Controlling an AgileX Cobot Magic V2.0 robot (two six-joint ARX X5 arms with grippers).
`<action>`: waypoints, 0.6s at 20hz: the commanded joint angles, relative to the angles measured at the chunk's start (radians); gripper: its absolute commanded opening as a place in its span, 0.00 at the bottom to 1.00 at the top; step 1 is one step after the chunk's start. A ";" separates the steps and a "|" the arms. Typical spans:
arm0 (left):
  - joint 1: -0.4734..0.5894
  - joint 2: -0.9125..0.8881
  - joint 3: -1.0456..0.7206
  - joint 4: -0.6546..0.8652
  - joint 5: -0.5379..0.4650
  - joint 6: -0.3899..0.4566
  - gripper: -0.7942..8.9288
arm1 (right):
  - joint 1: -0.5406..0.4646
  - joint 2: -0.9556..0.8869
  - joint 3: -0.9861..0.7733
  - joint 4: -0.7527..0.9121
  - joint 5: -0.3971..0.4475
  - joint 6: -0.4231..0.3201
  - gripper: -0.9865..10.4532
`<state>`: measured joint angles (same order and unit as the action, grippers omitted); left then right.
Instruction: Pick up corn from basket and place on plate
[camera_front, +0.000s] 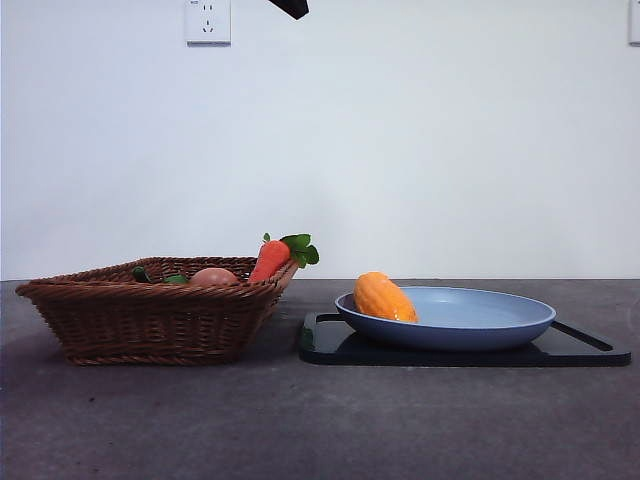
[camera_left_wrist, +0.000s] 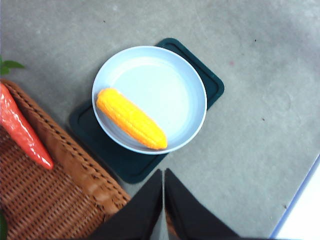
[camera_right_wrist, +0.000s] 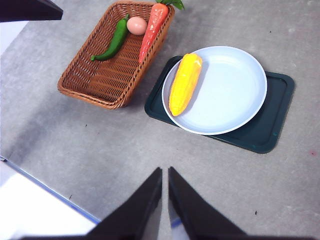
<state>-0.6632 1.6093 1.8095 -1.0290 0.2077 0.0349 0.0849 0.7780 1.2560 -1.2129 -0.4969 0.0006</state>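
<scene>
The yellow-orange corn (camera_front: 384, 297) (camera_left_wrist: 131, 118) (camera_right_wrist: 185, 83) lies on the light-blue plate (camera_front: 480, 320) (camera_left_wrist: 165, 80) (camera_right_wrist: 230, 95), against the plate's side nearest the basket. The brown wicker basket (camera_front: 150, 315) (camera_left_wrist: 55, 190) (camera_right_wrist: 107, 70) stands beside the plate. My left gripper (camera_left_wrist: 163, 172) hangs high above the basket's edge and the plate, shut and holding nothing. My right gripper (camera_right_wrist: 165, 171) is also raised well above the table, shut and holding nothing. In the front view only a black tip (camera_front: 290, 8) shows at the top edge.
The plate rests on a flat black tray (camera_front: 580, 350) (camera_left_wrist: 125, 165) (camera_right_wrist: 270, 135). A carrot (camera_front: 271, 258) (camera_left_wrist: 22, 130) (camera_right_wrist: 152, 27) leans on the basket's rim; a pinkish egg-like ball (camera_front: 213, 276) (camera_right_wrist: 136, 25) and a green pepper (camera_right_wrist: 114, 41) lie inside. The table's edge (camera_right_wrist: 45, 192) is near.
</scene>
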 joint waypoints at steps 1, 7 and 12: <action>-0.005 0.003 0.030 0.032 -0.002 0.006 0.09 | 0.004 0.005 0.015 0.008 0.000 -0.010 0.09; -0.005 0.003 0.030 0.150 -0.002 0.006 0.09 | 0.004 0.005 0.015 0.008 0.000 -0.010 0.09; 0.006 -0.002 0.030 0.245 -0.005 0.005 0.09 | 0.004 0.004 0.015 0.007 0.000 -0.010 0.09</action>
<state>-0.6575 1.6089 1.8095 -0.7990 0.2070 0.0345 0.0849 0.7773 1.2560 -1.2129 -0.4969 0.0002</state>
